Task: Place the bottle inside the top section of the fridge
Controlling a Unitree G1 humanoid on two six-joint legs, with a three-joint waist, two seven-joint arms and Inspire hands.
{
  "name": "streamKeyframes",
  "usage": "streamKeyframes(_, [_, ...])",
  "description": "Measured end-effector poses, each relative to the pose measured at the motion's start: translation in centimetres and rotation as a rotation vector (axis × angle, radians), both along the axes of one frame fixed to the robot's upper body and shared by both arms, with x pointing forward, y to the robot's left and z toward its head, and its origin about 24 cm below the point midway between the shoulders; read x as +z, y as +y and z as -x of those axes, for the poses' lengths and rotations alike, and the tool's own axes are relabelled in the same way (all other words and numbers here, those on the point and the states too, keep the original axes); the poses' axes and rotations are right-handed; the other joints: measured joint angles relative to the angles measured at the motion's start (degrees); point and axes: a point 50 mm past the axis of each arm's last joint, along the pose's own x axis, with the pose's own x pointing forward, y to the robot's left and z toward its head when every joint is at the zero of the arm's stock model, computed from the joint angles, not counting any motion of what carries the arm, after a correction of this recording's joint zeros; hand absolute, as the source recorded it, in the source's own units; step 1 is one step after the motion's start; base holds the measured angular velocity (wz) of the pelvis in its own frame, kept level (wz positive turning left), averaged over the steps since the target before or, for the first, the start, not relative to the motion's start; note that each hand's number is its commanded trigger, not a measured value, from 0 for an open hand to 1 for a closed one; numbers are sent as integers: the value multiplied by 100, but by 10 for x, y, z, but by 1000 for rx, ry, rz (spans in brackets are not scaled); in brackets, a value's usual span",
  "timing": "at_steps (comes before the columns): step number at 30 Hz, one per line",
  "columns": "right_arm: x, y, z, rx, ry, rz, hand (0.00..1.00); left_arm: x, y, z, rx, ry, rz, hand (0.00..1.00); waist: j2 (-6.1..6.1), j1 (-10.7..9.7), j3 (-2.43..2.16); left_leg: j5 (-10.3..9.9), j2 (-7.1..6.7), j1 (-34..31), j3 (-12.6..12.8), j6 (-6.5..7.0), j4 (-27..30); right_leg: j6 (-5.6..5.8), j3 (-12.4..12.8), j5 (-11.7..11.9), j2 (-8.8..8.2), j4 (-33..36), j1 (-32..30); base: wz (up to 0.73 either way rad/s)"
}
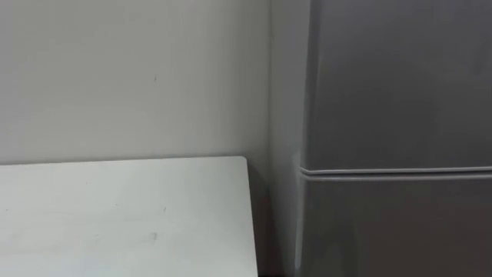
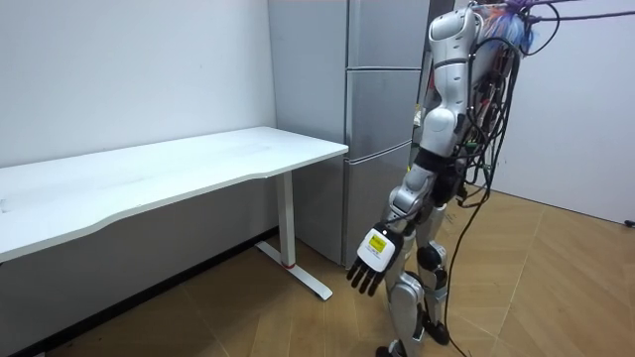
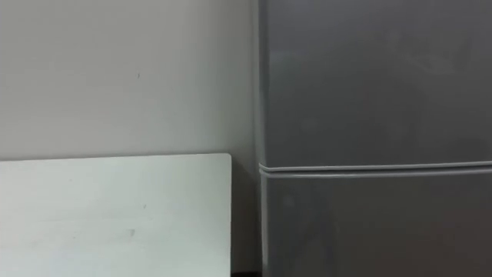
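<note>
While left hand (image 2: 372, 263) hangs slack, fridge (image 1: 400, 92) near

Fridge (image 1: 400, 92) is plain grey all over, table (image 1: 123, 215) is white, legs too, wall (image 1: 131, 77) off-white, floor (image 2: 556, 288) warm brown wood planks, left hand (image 2: 369, 266) white with black fingers.

Table (image 1: 123, 219) left of fridge (image 1: 400, 100), against wall (image 1: 131, 77)

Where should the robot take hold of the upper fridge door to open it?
No handle shows on the flat upper fridge door. Probably hook fingers behind its left edge, beside the white table, coming from the left with the open left hand; hinge side unclear.
</note>
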Motion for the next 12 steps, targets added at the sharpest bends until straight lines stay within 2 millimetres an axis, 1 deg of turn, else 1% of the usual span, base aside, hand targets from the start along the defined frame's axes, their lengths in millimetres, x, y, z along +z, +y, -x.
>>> streamKeyframes(5, [-1, 0, 4, -14, 12, -21, 0, 0, 0, 0, -2, 2, 6, 0, -8, 1, 5, 0, -3, -4, -51, 0, 0, 0, -86, 8, -3, -65, 54, 6])
streamKeyframes(12, [-1, 1, 3, -11, 11, -29, 0, 0, -1, 0, -4, 4, 17, 0, -10, 2, 8, 0, -2, -8, -61, 0, -1, 0, -104, 8, 0, -95, 67, 1])
